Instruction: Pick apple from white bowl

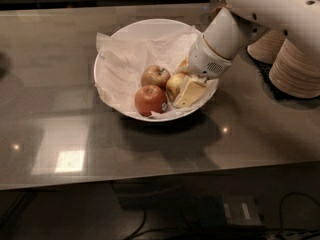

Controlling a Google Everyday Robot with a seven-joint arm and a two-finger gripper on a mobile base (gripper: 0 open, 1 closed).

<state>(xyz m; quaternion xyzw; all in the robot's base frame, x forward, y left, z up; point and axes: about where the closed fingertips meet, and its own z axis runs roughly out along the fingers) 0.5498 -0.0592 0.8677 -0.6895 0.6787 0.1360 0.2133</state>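
The white bowl (pixel 150 26), lined with crumpled white paper, sits at the middle of the grey table and holds three apples. The apple (pixel 173 85), pale yellow-green, lies at the bowl's right side. A darker red-brown apple (pixel 155 76) is to its left and an evenly red-orange apple (pixel 150 100) lies in front. My gripper (pixel 187 91) reaches down into the bowl from the upper right and sits right against the pale apple, covering its right side. The white arm hides the bowl's right rim.
Stacks of beige paper bowls (pixel 296 64) stand at the right, close behind the arm. The table's front edge (pixel 150 181) runs below the bowl, with cables on the floor beneath.
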